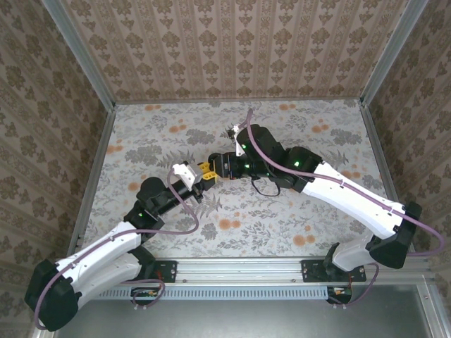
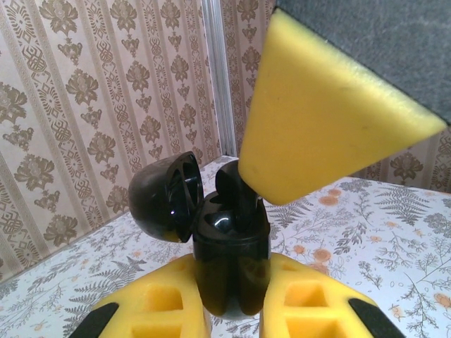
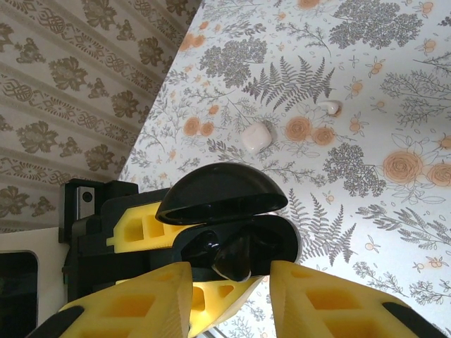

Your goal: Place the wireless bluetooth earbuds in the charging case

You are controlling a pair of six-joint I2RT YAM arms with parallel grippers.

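- Left end effector (image 2: 232,292): clamped tight on the charging case (image 2: 229,260), which stands upright between its fingers, hinged lid (image 2: 165,201) thrown open to one side.
- Right end effector (image 3: 232,282): partly open, tips at the case mouth.
- Black earbud (image 3: 236,257): between the right fingers, tip down in the case cavity; contact with the fingers cannot be told.
- Table (image 3: 394,84): beyond the right end effector lie a white case (image 3: 256,136) and, near it, a white earbud (image 3: 329,108).

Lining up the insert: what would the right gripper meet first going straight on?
Probably the open charging case held by the left gripper, just ahead; an earbud sits between, at the case's mouth.
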